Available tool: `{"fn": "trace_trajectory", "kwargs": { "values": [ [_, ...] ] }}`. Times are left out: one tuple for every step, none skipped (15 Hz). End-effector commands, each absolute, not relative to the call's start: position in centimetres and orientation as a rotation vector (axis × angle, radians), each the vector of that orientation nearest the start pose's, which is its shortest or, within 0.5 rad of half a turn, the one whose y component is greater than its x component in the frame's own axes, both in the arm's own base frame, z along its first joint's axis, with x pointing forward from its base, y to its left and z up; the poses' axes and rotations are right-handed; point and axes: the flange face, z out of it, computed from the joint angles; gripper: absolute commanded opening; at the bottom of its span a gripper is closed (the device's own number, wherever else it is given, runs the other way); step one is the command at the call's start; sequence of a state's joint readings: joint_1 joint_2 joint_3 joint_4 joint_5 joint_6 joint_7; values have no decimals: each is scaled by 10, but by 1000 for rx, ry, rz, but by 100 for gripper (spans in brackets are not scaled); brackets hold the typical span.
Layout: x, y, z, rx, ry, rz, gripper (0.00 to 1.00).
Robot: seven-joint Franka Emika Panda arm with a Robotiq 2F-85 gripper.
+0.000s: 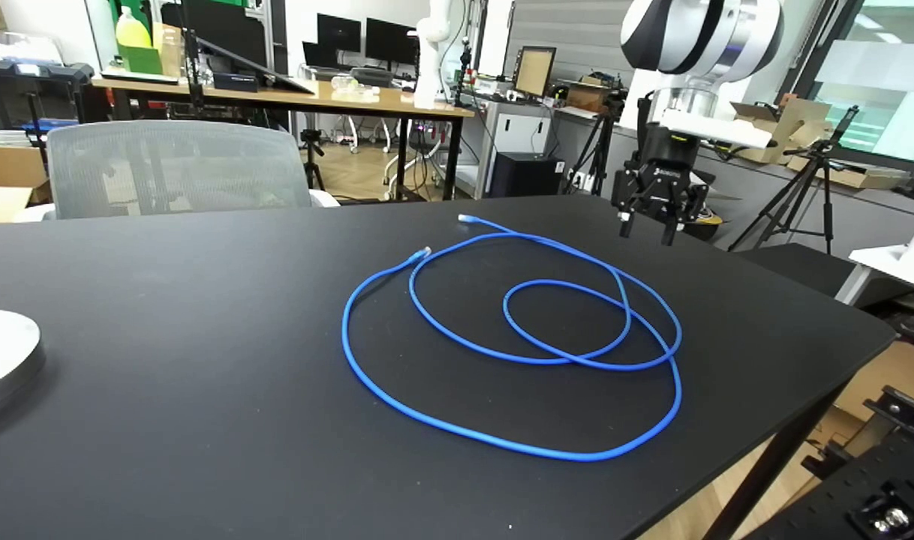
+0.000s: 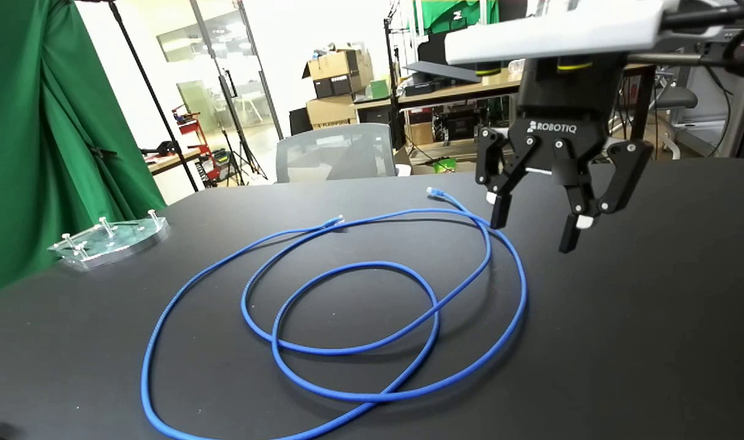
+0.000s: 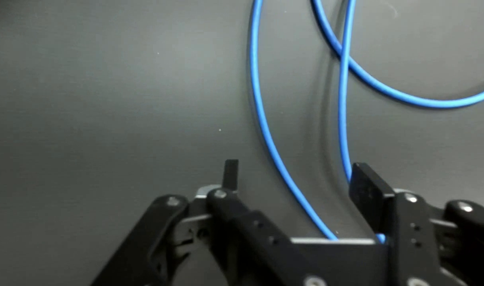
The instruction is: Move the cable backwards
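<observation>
Both exterior views obliquely across one table, wrist view probably downward

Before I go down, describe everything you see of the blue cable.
The blue cable is a long, thin, plastic-looking cord, loosely coiled in overlapping loops on the black table. One pale-tipped end plug lies right at a loop, contact unclear; the other plug juts free. Shadows suggest some stretches arch slightly off the surface. The open gripper hangs apart from it; only the table visibly touches it.
</observation>
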State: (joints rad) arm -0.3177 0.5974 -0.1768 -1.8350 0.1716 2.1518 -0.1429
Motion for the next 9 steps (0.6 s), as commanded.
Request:
{"fn": "trace_trajectory", "kwargs": {
  "values": [
    [555,-252,226,-3038,811,244,100],
    [560,-244,233,-3072,842,187,100],
    [564,-235,240,-3100,873,122,100],
    [568,-227,246,-3126,901,53,100],
    [571,-220,250,-3138,936,-20,100],
    [573,-215,253,-3145,958,-78,100],
    [574,-210,254,-3140,977,-118,100],
    [574,-206,254,-3140,984,-132,100],
    [575,-203,253,-3132,967,-128,100]
  ]
}}
